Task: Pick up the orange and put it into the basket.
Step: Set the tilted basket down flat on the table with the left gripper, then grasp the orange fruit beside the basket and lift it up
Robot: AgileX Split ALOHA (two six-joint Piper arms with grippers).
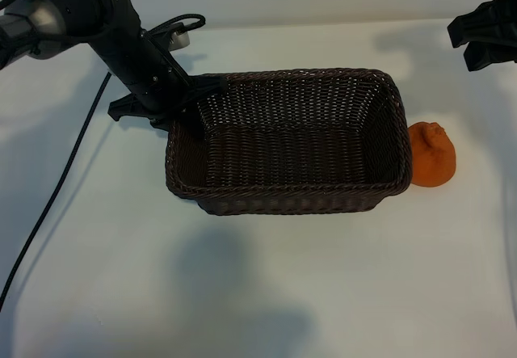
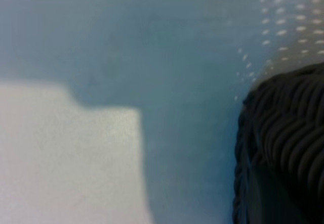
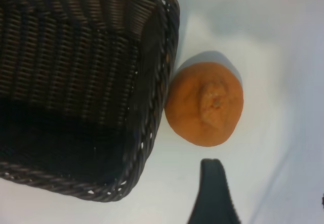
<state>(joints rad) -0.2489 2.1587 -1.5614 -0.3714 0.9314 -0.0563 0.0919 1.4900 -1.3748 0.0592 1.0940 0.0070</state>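
The orange [image 1: 432,154] lies on the white table, touching the outside of the dark wicker basket's [image 1: 288,199] right end. From the right wrist it shows as a lumpy orange [image 3: 205,105] next to the basket's braided rim [image 3: 167,57]. My right gripper [image 1: 485,35] hangs open at the far right, above and behind the orange, with nothing between its fingers; one dark finger [image 3: 215,193] shows just short of the fruit. My left gripper [image 1: 192,106] is shut on the basket's rim at its far left corner. The left wrist view shows mostly shadowed table, with that woven corner [image 2: 283,148] at its right edge.
The white table [image 1: 258,285] spreads wide in front of the basket. A black cable [image 1: 48,204] runs from the left arm across the left side of the table. The basket holds nothing.
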